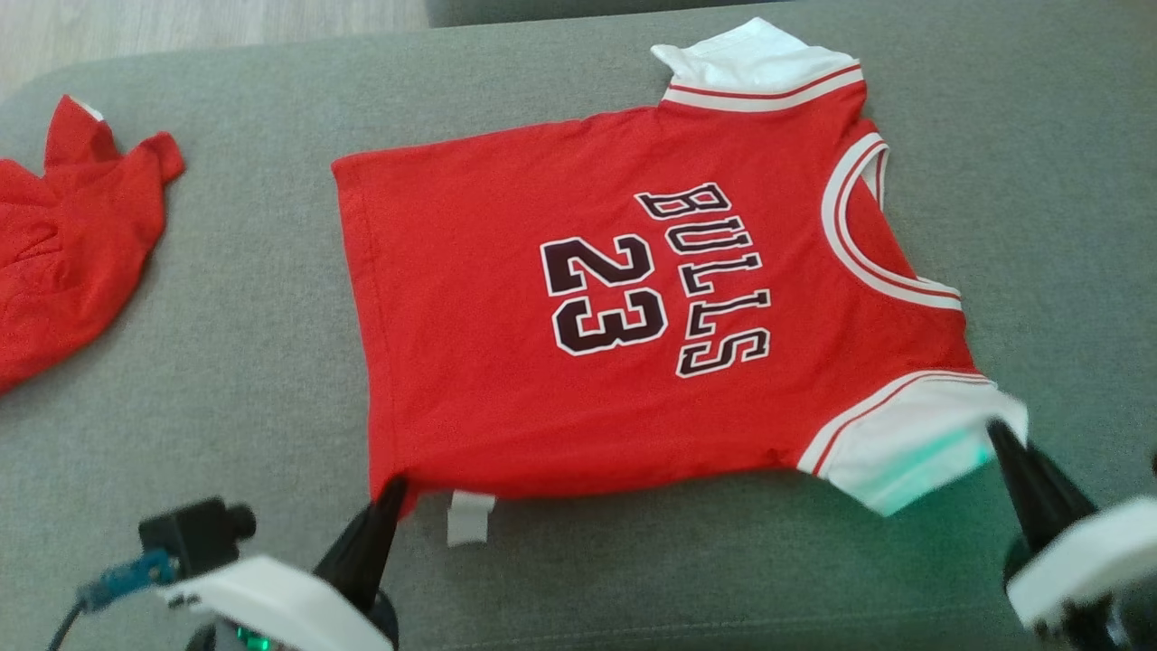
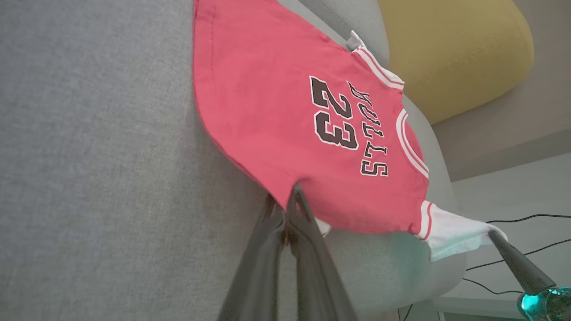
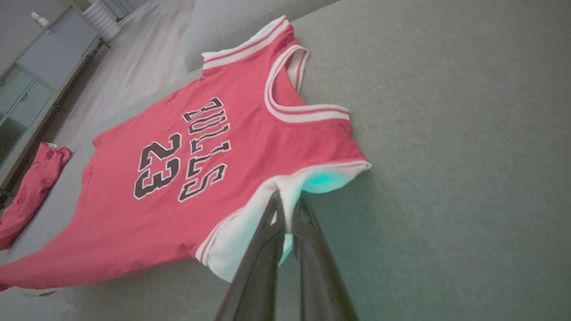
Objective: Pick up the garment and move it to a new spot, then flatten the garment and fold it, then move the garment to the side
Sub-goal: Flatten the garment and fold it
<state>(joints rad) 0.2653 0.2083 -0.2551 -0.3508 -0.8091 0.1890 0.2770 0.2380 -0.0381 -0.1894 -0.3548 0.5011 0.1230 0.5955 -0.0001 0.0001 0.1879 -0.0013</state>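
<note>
1. The step in hand looks like flattening, on the edge of the fold. The garment (image 1: 452, 316), a red jersey with white trim, lies face up and nearly smooth on the sofa seat (image 1: 226, 407). It spreads out beyond the fingertips of both hands, and its near edge is lifted a little off the seat.
2. The left hand (image 1: 390, 495) is clenched on the near hem corner of the garment, with red cloth pinched between its closed fingers. A white label (image 1: 470, 517) hangs from the hem just to that hand's inner side.
3. The right hand (image 1: 1001, 438) is clenched on the near sleeve (image 1: 904, 443), its tips nipping the white cloth, which rises in a small peak toward them. A green glow from that hand tints the sleeve.
4. The next move, as I judge it, calls for both hands to work evenly. They would either draw the near edge taut and lay it down, or carry it up and over toward the far sleeve (image 1: 759, 63) to halve the jersey. If one hand runs ahead, the crease will skew.
5. The surface is grey woven upholstery, soft and likely to drag on the cloth. A second, crumpled red garment (image 1: 63, 262) lies well off to the left hand's outer side.
6. In the room, a yellow cushion (image 2: 455, 49) sits beyond the seat in the left wrist view, and dark cables (image 2: 526, 218) run past the right hand. The right wrist view shows a pale floor (image 3: 134, 67) and a cabinet (image 3: 31, 76).
</note>
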